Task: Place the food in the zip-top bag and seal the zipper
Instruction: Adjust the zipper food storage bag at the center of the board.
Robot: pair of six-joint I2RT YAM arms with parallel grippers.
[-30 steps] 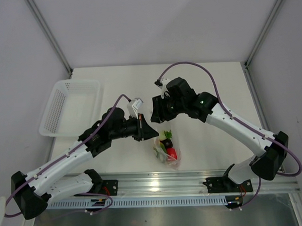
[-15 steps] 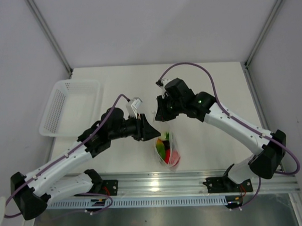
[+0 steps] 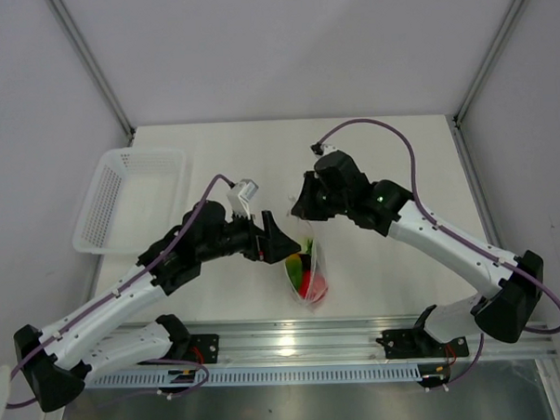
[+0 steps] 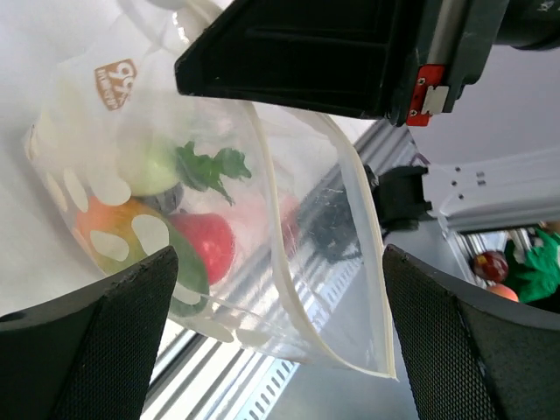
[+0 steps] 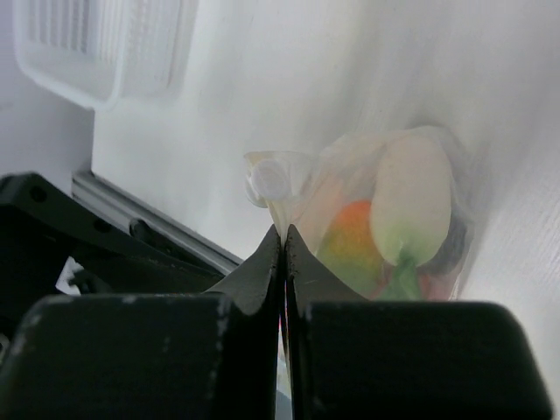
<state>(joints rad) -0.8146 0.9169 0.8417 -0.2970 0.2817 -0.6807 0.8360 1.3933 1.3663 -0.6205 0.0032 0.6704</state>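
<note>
The clear zip-top bag (image 3: 308, 276) (image 3: 310, 230) hangs pinched at its top edge by my right gripper, whose jaws are shut tight on the plastic (image 5: 282, 229). The food sits inside at the bottom: a red round piece (image 4: 206, 245), a white oblong piece (image 5: 411, 197), an orange-and-green piece (image 4: 122, 236) and green leaves (image 4: 210, 166). The pale zipper (image 4: 363, 254) runs along the bag's edge, still parted near its lower end. My left gripper (image 3: 283, 244) stands wide open just left of the bag, with the bag's corner (image 4: 350, 341) between its fingers (image 4: 87, 341) and touching neither.
A white perforated basket (image 3: 131, 196) stands at the table's left, also seen far off in the right wrist view (image 5: 96, 44). The aluminium rail (image 3: 295, 340) runs along the near table edge, just below the bag.
My left gripper has opened and let go of the bag. My right gripper has shut on the bag's top edge and shifted right, and the bag now hangs more upright.
</note>
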